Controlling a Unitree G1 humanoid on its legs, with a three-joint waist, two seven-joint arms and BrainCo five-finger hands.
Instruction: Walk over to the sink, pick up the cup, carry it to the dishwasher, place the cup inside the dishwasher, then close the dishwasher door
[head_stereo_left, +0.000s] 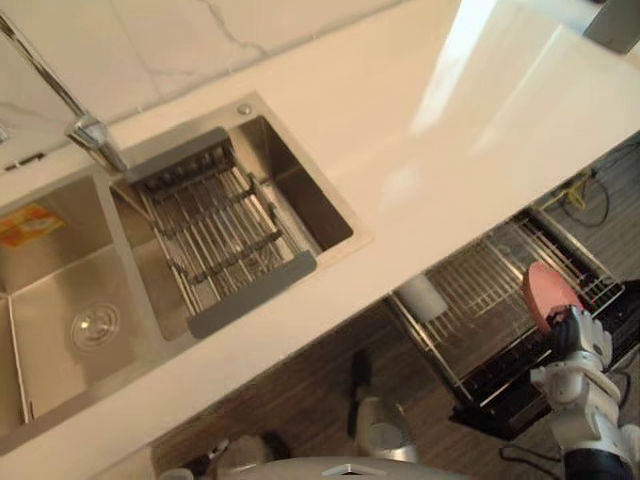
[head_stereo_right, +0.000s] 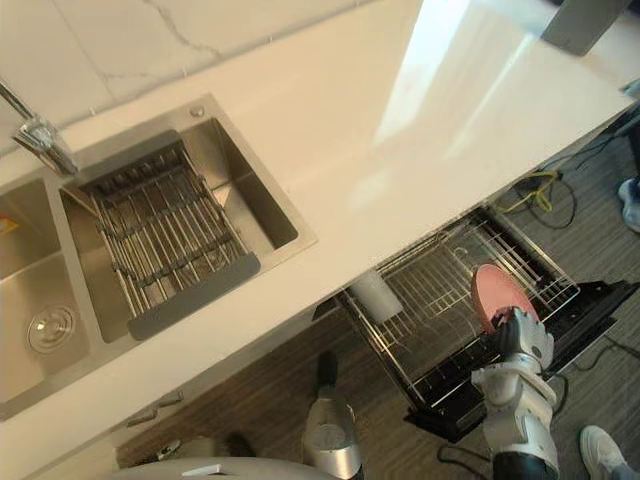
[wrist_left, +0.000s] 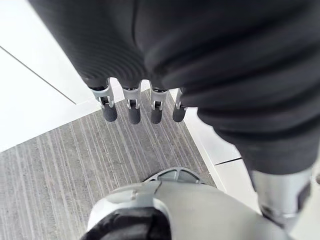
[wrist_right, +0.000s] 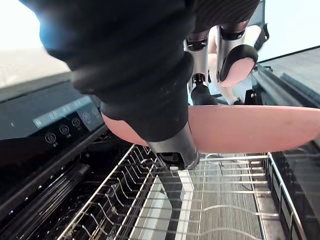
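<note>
A pink plate (head_stereo_right: 497, 294) is in my right hand (head_stereo_right: 521, 336), whose fingers (wrist_right: 199, 62) and thumb curl over its rim. Both hover above the pulled-out wire rack (head_stereo_right: 440, 275) of the open dishwasher, near the rack's outer end. From the right wrist view the plate (wrist_right: 260, 127) hangs just over the rack wires (wrist_right: 200, 200), not resting on them. The dishwasher door (head_stereo_right: 590, 305) lies folded down beneath the rack. My left hand (wrist_left: 132, 107) hangs by my side over the floor, its fingers straight and holding nothing.
A white cylinder (head_stereo_right: 378, 294) lies in the rack under the counter edge. The double steel sink (head_stereo_left: 60, 280) with a drain basket (head_stereo_left: 215, 235) and a faucet (head_stereo_left: 95, 135) sits at the left of the white counter (head_stereo_left: 440, 130). A person's shoes (head_stereo_right: 600, 448) are on the floor at the right.
</note>
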